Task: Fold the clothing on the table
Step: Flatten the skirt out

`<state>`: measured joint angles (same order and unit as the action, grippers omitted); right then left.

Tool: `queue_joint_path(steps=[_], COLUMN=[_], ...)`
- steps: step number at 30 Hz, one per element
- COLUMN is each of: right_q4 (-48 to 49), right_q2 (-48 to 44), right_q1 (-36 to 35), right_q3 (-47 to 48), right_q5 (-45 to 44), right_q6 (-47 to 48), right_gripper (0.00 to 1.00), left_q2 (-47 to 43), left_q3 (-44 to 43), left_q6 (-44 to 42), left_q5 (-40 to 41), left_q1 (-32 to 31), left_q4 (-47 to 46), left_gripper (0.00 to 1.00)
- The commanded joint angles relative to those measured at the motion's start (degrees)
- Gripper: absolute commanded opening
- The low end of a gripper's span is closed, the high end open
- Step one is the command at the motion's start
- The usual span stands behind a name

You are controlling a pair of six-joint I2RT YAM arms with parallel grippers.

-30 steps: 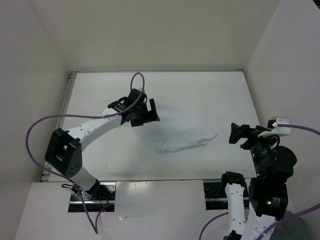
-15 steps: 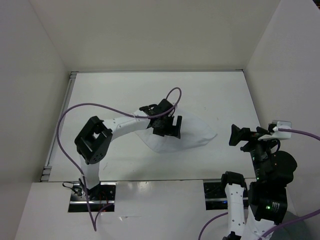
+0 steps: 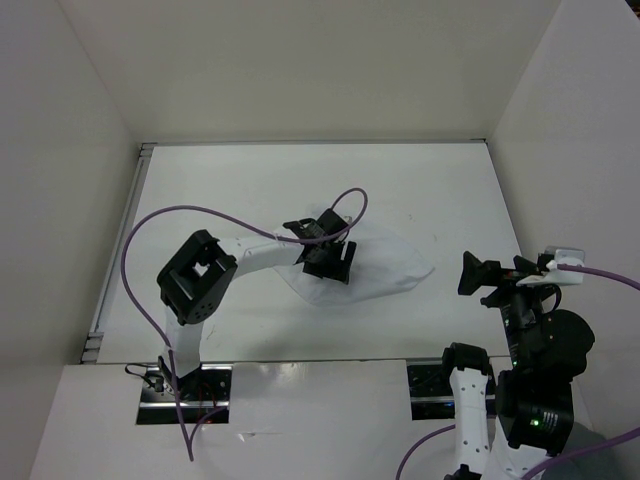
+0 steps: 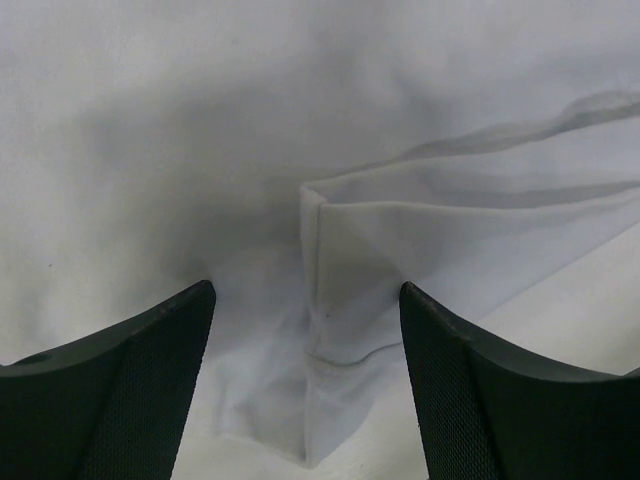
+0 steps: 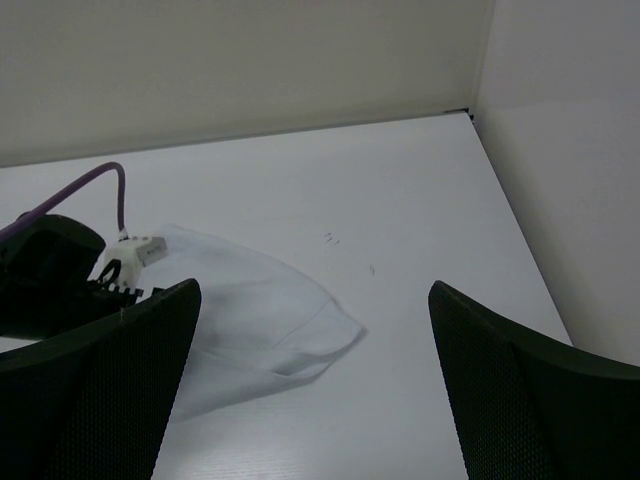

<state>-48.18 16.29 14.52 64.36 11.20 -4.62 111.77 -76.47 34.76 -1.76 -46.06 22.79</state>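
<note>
White thin clothing [image 3: 385, 262] lies near the middle of the table [image 3: 250, 180], pointed end toward the right arm. Change over the last second: the left gripper [image 3: 328, 262] has swung from the garment's left end to over its middle, and the cloth looks unchanged on that side. No flap was carried inward and laid down. The left wrist view shows a doubled, creased edge [image 4: 330, 250] lying flat between the fingers [image 4: 120, 390]. They stand apart on either side of it, pinching nothing — maybe just starting to narrow, hard to say. The right gripper [image 3: 478, 275] is parked by the near right edge, spread wide and empty, well apart from the cloth. I'd say the first fold is still to come — the next grab is likely this crease or the right-hand tip.
</note>
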Motion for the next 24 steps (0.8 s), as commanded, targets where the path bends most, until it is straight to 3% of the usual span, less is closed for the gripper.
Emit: queue_joint_path(steps=[1, 14, 24], right_q4=[0.5, 0.5, 0.5], right_q2=[-0.5, -1.0, -1.0], right_q1=[0.3, 0.9, 0.9], right_q3=[0.0, 0.0, 0.0], right_q5=[-0.4, -0.4, -0.4], right_q6=[0.2, 0.2, 0.2], right_gripper=[0.99, 0.99, 0.99], left_q2=[-2.0, -4.9, -0.5], left_q3=[0.8, 1.4, 0.9], left_q6=[-1.1, -2.2, -2.2], left_q5=[-1.6, 1.5, -0.6], left_q1=[-0.9, -3.8, -3.8], left_q4=[-5.1, -7.8, -8.3], left_gripper=[0.80, 0.79, 0.77])
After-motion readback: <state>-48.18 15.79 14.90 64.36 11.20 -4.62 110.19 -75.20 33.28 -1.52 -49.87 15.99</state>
